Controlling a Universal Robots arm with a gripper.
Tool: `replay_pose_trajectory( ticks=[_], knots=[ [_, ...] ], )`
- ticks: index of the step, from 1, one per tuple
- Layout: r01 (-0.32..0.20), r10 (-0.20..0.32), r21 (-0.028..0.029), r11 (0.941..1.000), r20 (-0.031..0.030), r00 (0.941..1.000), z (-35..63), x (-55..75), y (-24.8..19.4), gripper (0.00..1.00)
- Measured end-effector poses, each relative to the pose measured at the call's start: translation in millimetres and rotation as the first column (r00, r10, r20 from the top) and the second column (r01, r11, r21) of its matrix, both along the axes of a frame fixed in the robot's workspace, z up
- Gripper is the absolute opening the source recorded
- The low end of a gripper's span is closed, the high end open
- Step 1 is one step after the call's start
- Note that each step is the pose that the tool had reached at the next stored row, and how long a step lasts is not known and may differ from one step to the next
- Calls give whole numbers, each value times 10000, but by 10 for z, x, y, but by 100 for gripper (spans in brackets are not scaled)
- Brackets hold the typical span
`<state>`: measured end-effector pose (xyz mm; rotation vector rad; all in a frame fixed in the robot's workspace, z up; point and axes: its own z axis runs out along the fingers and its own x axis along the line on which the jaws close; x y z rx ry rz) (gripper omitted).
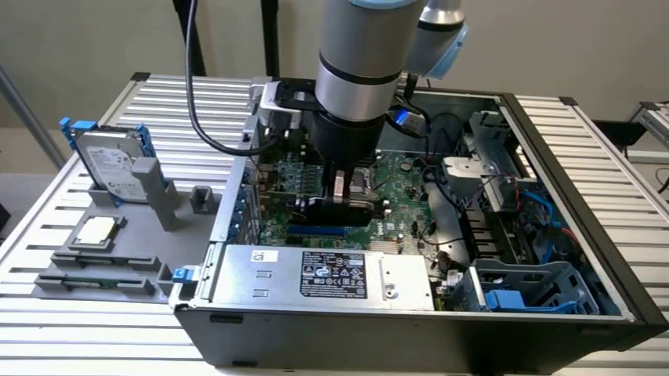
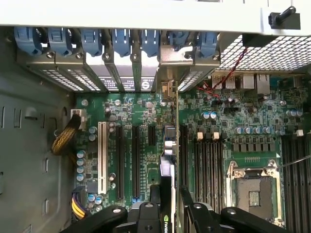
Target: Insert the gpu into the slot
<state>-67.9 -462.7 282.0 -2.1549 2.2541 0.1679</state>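
Note:
My gripper (image 1: 340,192) hangs inside the open computer case, shut on the gpu (image 1: 342,211), a flat black card held on edge just above the green motherboard (image 1: 403,188). The bright-blue slot (image 1: 319,233) lies on the board directly under and a little in front of the card, toward the power supply. In the wrist view the gpu (image 2: 167,184) appears edge-on between the two black fingers (image 2: 154,194), running toward the rear bracket openings. It covers the slot beneath it. The gripper (image 2: 170,204) grips the card from both sides.
A large silver labelled power-supply box (image 1: 324,274) sits along the case front. Black memory sockets (image 2: 209,165) and the square processor socket (image 2: 252,191) lie beside the card, a white expansion slot (image 2: 102,155) and black slots (image 2: 119,160) on its other side. Blue bracket clips (image 2: 121,41) line the case wall.

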Motion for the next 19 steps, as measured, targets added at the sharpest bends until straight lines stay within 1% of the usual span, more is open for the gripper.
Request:
replay_pose_trajectory(
  ticks=[10, 14, 15, 19],
  knots=[
    [-12, 12, -7, 10000, 0, 10000, -45, -14, 0, 26],
    [-15, 15, -13, 10000, -14, 10000, -62, -16, 0, 26],
    [-16, 16, -15, 10000, -21, 10000, -64, -17, 1, 26],
    [-22, 22, -14, 10000, -83, 10000, -78, -17, 2, 26]
  ],
)
